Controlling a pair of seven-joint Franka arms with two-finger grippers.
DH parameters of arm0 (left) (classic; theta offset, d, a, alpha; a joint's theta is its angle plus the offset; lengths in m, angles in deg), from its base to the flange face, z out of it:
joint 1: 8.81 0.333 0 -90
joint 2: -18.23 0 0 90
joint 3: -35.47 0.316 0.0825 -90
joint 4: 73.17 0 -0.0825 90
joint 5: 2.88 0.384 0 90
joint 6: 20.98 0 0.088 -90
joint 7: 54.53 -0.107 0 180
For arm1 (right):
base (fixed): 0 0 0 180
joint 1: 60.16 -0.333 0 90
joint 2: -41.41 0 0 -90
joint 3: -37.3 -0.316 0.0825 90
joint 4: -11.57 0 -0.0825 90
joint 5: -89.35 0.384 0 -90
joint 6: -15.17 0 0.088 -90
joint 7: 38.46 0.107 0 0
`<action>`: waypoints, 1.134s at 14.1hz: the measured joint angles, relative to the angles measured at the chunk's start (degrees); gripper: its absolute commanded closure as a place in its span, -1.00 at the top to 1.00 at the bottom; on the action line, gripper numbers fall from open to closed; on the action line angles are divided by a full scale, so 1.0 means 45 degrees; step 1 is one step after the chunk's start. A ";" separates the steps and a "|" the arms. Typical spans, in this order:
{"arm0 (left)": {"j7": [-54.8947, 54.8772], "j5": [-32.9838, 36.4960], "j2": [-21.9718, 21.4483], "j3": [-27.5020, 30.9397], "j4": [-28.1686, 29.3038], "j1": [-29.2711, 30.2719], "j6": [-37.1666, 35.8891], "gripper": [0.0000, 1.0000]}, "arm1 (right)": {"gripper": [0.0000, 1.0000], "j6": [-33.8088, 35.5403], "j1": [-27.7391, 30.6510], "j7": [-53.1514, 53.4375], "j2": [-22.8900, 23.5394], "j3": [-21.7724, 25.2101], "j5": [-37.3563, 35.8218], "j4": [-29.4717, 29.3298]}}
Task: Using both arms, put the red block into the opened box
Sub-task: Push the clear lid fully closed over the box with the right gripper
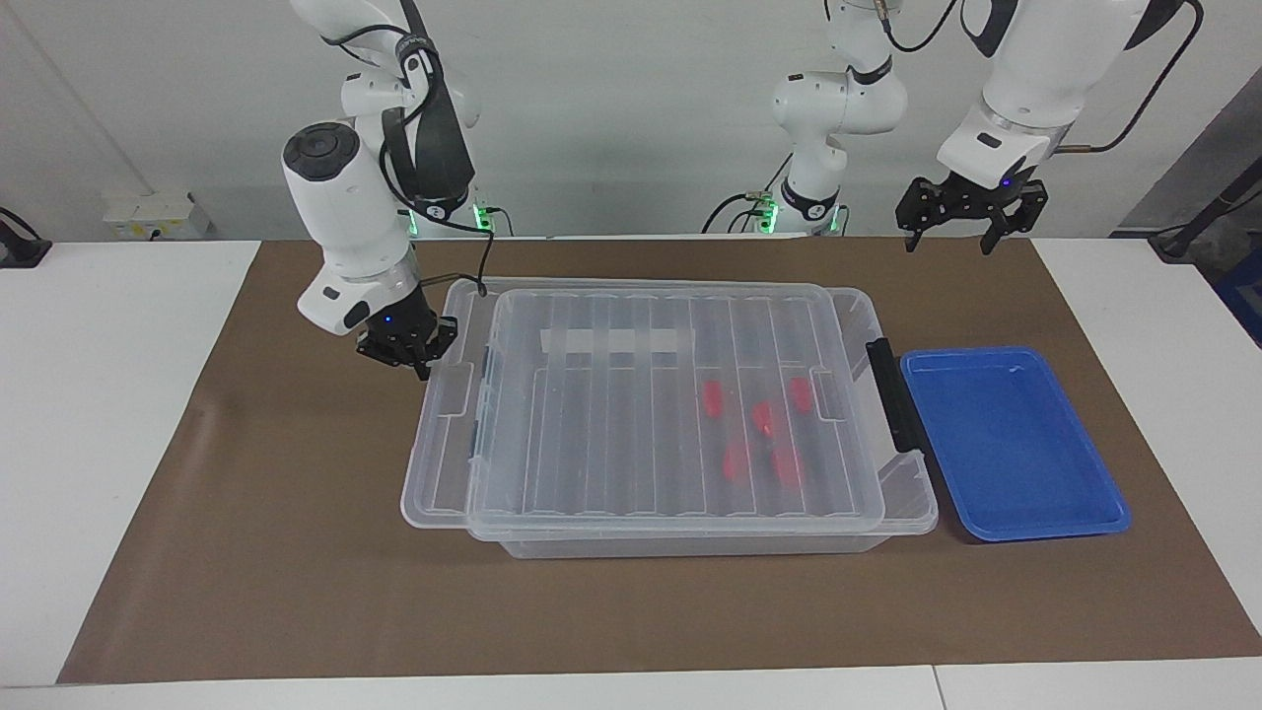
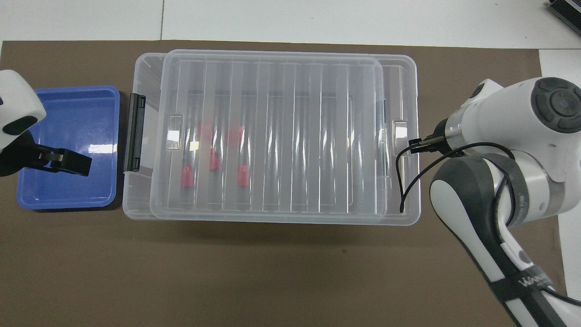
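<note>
The red block (image 1: pixel 801 394), a small, chunky piece of bright red plastic, lies on the floor of the large clear plastic box (image 1: pixel 892 488) in the facing view, seen through the ribbed clear lid (image 1: pixel 641 414) that covers nearly all of the box. It sits among several identical red blocks (image 1: pixel 759 434), all clustered toward the left arm's end of the box, and its outline is softened by the plastic over it. A black end handle (image 1: pixel 892 394) closes that end of the box, and just beside it lies a shallow blue plastic tray (image 1: pixel 1016 444). Everything rests on a brown paper mat (image 1: pixel 296 572) on the white table (image 1: pixel 108 394). The right gripper (image 1: pixel 419 367), fingertips pressed together, is at the lid's edge on the right arm's end, low over the mat. The left gripper (image 1: pixel 961 237) hangs high over the mat with its fingers spread wide, holding nothing.

In the overhead view the red block (image 2: pixel 186 176) shows as a blurred red patch under the lid (image 2: pixel 281 136), nearest the handle (image 2: pixel 135 132) among the red blocks (image 2: pixel 227 154). The box (image 2: pixel 143 72) peeks out only as a narrow strip past the lid at the handle end. The left gripper (image 2: pixel 68 161) is over the blue tray (image 2: pixel 54 195). The right gripper's fingertips are visible past its wrist here.
</note>
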 measured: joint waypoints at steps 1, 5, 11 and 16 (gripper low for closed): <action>0.0000 0.0000 0.0000 0.0007 0.0000 0.0001 -0.0001 1.00 | -1.00 0.0059 -0.0004 0.0000 -0.0001 -0.0126 0.0001 -0.0001; -0.0001 0.0000 0.0038 0.0290 0.0183 0.0000 0.0452 1.00 | -1.00 0.0350 -0.0009 0.0000 -0.0034 -0.0423 0.0279 -0.0009; -0.0043 0.0000 0.0033 0.0542 0.1120 0.0001 0.1503 1.00 | -1.00 0.0356 -0.0014 0.0000 -0.0035 -0.0846 0.0564 -0.0009; -0.0050 0.0000 -0.0045 0.0480 0.1097 -0.0003 0.1565 1.00 | -1.00 0.0356 -0.0014 0.0000 -0.0035 -0.0852 0.0568 -0.0029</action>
